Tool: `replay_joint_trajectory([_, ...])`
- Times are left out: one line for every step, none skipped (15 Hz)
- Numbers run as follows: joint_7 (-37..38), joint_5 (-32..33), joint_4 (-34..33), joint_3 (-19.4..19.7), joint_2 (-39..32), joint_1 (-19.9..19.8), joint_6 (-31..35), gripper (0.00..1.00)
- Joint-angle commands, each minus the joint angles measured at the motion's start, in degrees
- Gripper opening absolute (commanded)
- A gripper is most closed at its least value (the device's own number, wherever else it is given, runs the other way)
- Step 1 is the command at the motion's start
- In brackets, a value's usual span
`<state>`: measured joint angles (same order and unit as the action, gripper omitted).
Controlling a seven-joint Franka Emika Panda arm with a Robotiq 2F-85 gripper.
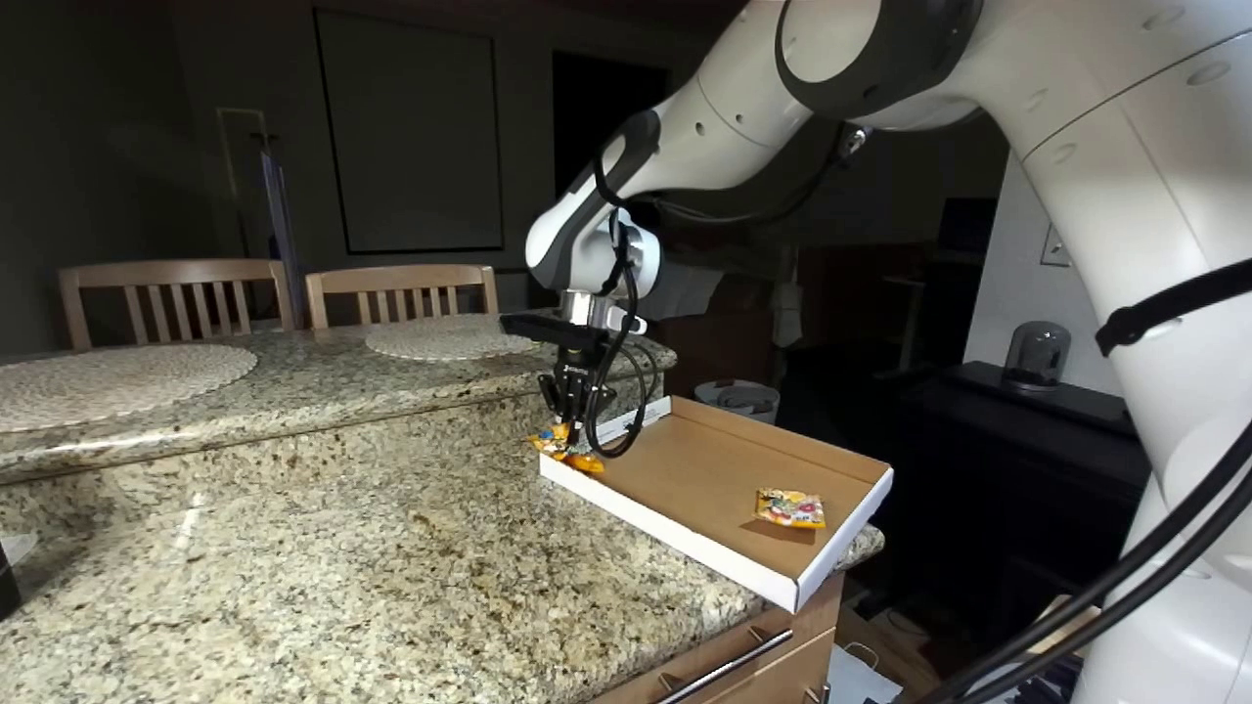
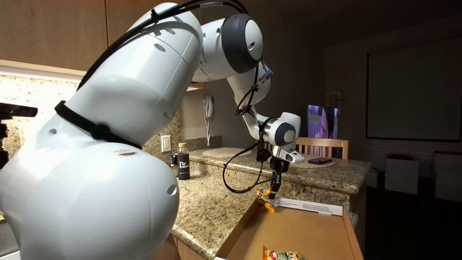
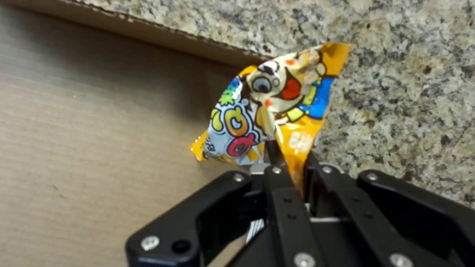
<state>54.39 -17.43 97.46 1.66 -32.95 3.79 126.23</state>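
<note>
Packet [image 3: 278,92] pinched, and it's a slim bite! The gripper [image 3: 292,159] is clenched on one gathered fold of orange film, with the cartoon face fanning out ahead of it. Just below the gripper runs the wall [image 3: 167,40] of the cardboard box [image 3: 104,155]: part of the film juts over the box floor, part over the stone counter [image 3: 400,111]. Whether the underside is touching the wall, I can't make out.

So where's the danger? That narrow hold, I'd say. The film looks slick, and a sudden jerk could slip it free; straddling the wall like this, it could drop onto the counter as easily as into the box. A low sideways sweep could catch the dangling part on the wall and twist it out, or shove the box along, if it's as light as it looks. And mind that black cable [image 1: 611,455], looping low just beside the gripper; a dip there might hook the cardboard too. Well apart from the gripper, farther along the box floor, lies a loose packet [image 1: 790,508], out of the squeeze altogether.
</note>
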Motion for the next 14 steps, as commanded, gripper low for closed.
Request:
replay_joint_trajectory([-0.88, -1.20, 1.23, -0.57, 2.20, -1.18, -3.91, 0.01])
replay_joint_trajectory([-1.22, -1.35, 1.35, -0.67, 2.67, -1.32, -4.46, 0.00])
replay_joint_trajectory([-1.36, -1.27, 1.37, -0.68, 3.05, -1.35, -5.52, 0.02])
replay_joint_trajectory([-1.38, -1.21, 1.39, -0.67, 3.36, -1.35, -6.44, 0.03])
replay_joint_trajectory([-1.55, -1.09, 1.60, -0.69, 3.90, -1.33, -7.36, 0.04])
replay_joint_trajectory([-1.80, -1.14, 1.83, -0.76, 4.49, -1.37, -8.28, 0.05])
replay_joint_trajectory([-2.17, -1.19, 2.36, -0.82, 5.46, -1.36, -8.70, 0.04])
replay_joint_trajectory([-2.51, -1.23, 2.62, -0.90, 6.29, -1.38, -9.35, 0.05])
replay_joint_trajectory([-2.79, -1.26, 2.95, -0.92, 7.54, -1.33, -9.14, 0.04])
replay_joint_trajectory([-2.79, -1.16, 2.98, -0.85, 8.46, -1.19, -8.44, 0.03])
replay_joint_trajectory([-2.45, -1.17, 2.64, -0.71, 9.40, -1.09, -6.96, 0.04])
replay_joint_trajectory([-1.62, -1.17, 1.98, -0.42, 10.17, -0.97, -4.93, 0.04])
replay_joint_trajectory([-0.74, -0.83, 0.90, -0.02, 10.62, -0.84, -2.61, 0.03])
replay_joint_trajectory([-0.20, -0.39, 0.09, 0.31, 10.99, -0.75, 0.12, 0.03])
